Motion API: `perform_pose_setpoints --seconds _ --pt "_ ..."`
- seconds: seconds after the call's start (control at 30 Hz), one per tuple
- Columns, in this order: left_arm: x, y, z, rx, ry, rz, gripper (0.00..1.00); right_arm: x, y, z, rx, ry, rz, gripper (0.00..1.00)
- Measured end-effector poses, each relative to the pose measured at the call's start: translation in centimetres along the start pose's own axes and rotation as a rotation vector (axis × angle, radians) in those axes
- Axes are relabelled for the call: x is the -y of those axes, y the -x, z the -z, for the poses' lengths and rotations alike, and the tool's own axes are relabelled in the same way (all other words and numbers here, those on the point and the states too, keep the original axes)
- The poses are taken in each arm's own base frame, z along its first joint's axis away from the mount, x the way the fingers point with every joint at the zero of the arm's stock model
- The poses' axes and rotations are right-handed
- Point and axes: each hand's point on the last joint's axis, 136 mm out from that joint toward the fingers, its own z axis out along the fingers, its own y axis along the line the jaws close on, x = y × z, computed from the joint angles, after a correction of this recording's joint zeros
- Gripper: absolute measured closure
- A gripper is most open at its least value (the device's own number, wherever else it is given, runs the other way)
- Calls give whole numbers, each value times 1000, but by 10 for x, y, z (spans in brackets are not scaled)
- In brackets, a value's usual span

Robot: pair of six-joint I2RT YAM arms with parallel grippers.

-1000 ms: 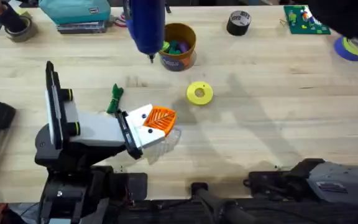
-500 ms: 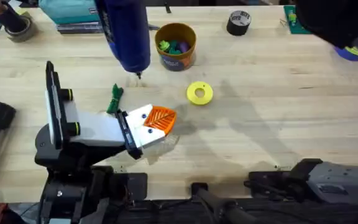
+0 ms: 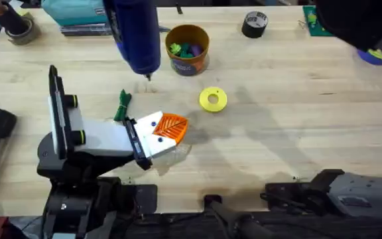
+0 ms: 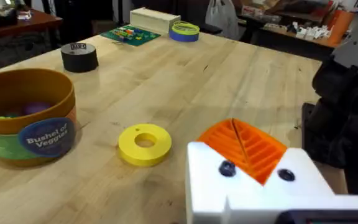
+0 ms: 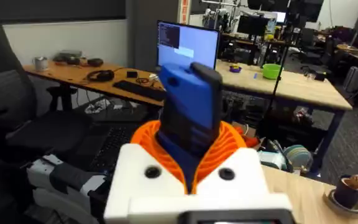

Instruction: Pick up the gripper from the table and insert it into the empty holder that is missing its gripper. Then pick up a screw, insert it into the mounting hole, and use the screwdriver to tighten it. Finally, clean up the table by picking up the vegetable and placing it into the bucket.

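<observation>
Overhead, the screwdriver [image 3: 136, 36], large and blurred, hangs bit-down beyond the left gripper [image 3: 166, 136], pinched between the right gripper's [image 5: 191, 158] orange pads. The left gripper's fingers are pressed together. The bucket [image 3: 188, 48] stands farther off; the vegetable [image 3: 123, 106] lies just beside the left gripper.

Screwdriver [image 3: 136, 36] hangs bit-down beside bucket [image 3: 188, 48], crowding worktop [image 3: 297, 126] above vegetable [image 3: 123, 105]. Yellow disc [image 3: 213, 99] sits between bucket and left gripper [image 3: 168, 136]. Right half of worktop open; tape roll [image 3: 254, 24] at far edge.
</observation>
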Motion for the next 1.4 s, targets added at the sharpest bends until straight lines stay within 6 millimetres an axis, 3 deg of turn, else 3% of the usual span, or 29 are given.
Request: perform_pose_setpoints --seconds 0.9,1.4 --pt "0 0 0 0 0 0 996 -8 -50 -4 -19 21 14 977" --pt "0 0 0 0 0 0 996 -16 -60 -11 -18 46 2 977"
